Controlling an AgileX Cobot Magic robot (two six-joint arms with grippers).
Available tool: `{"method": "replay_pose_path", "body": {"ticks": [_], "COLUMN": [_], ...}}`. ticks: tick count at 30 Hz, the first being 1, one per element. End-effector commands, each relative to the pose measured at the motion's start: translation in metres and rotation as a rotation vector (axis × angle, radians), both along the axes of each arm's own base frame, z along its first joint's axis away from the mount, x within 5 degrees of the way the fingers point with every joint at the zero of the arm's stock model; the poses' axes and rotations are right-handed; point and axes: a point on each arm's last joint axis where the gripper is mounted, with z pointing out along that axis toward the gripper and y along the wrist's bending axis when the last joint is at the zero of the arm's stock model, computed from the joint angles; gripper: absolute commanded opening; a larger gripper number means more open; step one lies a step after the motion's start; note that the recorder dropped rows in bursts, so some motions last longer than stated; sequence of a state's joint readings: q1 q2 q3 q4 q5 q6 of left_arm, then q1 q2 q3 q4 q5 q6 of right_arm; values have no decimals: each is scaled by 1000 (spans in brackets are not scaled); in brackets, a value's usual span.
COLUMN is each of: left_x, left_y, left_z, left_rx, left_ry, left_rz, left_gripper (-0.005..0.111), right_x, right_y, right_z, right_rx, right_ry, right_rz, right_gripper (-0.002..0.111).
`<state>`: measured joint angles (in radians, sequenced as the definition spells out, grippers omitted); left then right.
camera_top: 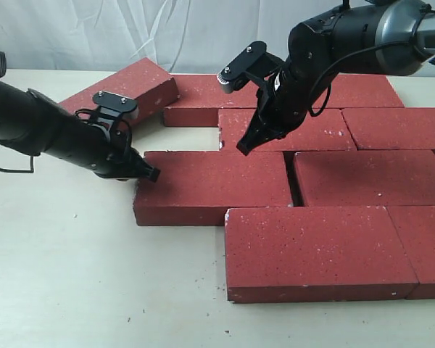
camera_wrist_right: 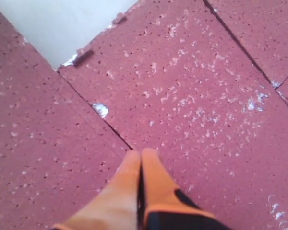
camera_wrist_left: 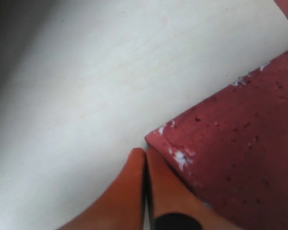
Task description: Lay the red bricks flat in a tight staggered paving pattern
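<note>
- The red bricks (camera_top: pixel 312 250) lie flat on the tabletop (camera_top: pixel 72 275). There are nine in all, filling the middle and right in four rows with the joints offset from row to row.
- Most sit edge to edge. A dark slit shows between the two bricks of the third row from the back, and a small patch of tabletop shows at the left end of the second row.
- One angled brick (camera_top: pixel 123 88) at the back left is turned askew to the rest, its end just beside the back row.
- The corner brick (camera_top: pixel 214 185), leftmost in the third row, shows pale chips along its edges in the left wrist view (camera_wrist_left: pixel 230 163).
- The left hand (camera_top: pixel 151 174) is at that brick's back-left corner. Its orange fingers (camera_wrist_left: pixel 129 187) are pressed together with nothing between them, tips right against the corner.
- The right hand (camera_top: pixel 244 147) points down at the front-left corner of a second-row brick. In its wrist view the fingers (camera_wrist_right: pixel 156 177) are closed tight, gripping nothing, tips at a seam between two bricks. Whether they touch the surface cannot be told.
- Dark crumbs (camera_top: pixel 196 279) dot the front of the tabletop, and a wrinkled white cloth (camera_top: pixel 130 29) hangs behind.
</note>
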<state>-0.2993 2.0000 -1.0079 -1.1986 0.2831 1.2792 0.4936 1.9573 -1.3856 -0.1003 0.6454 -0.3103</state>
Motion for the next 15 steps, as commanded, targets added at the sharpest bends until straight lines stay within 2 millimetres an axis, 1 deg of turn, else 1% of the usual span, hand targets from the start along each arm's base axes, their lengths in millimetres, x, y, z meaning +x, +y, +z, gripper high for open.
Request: {"method": "replay_pose_path", "body": {"ticks": [1, 10, 13, 15], "left_x": [-5, -16, -17, -12], "left_y": [-20, -40, -40, -35], "left_z": [-4, -4, -4, -5], "left_rx": [-35, -42, -34, 0], "left_ry": [36, 47, 45, 12], "left_rz": [-77, -143, -155, -122], "left_gripper": [0, 0, 0, 0], "right_x": [0, 0, 0, 0], "right_y": [-2, -2, -2, -3], "right_z": [4, 4, 4, 4], "right_rx": [4, 4, 4, 3], "right_ry": [-14, -14, -14, -11], "right_rz": [-1, -1, -1, -1], "right_gripper": [-1, -1, -1, -1]}}
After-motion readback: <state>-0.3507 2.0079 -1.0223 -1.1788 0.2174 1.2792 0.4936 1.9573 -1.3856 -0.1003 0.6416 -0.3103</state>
